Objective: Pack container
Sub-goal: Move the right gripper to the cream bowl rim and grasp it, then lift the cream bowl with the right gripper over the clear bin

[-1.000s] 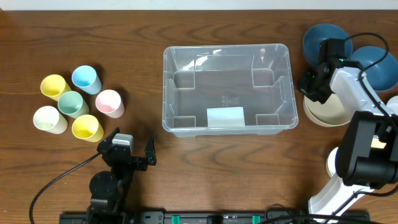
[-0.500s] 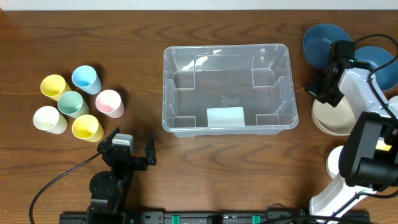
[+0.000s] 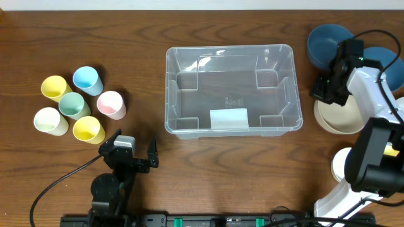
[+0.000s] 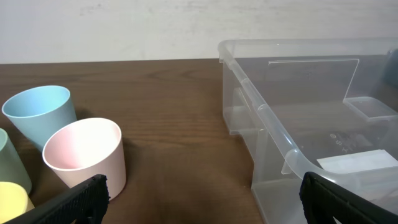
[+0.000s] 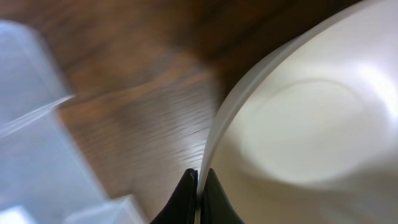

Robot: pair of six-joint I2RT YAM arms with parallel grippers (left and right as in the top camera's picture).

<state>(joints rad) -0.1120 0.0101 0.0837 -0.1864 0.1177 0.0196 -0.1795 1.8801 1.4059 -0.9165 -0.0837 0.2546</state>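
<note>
The right gripper (image 5: 198, 186) is pinching the rim of the round cream plastic bowl (image 3: 338, 120), an edge grip suited to lifting it. The large clear rectangular plastic container (image 3: 230, 48) is sitting empty at the middle of the wooden tabletop (image 3: 95, 38). The left gripper (image 3: 134, 150) is resting spread wide beside the pastel plastic cups (image 3: 74, 105).

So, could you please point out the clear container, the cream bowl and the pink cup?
container (image 3: 227, 85): overhead view, bare floor inside.
cream bowl (image 5: 298, 130): right wrist view, inner bottom.
pink cup (image 4: 81, 146): left wrist view, inside the open mouth.
</note>
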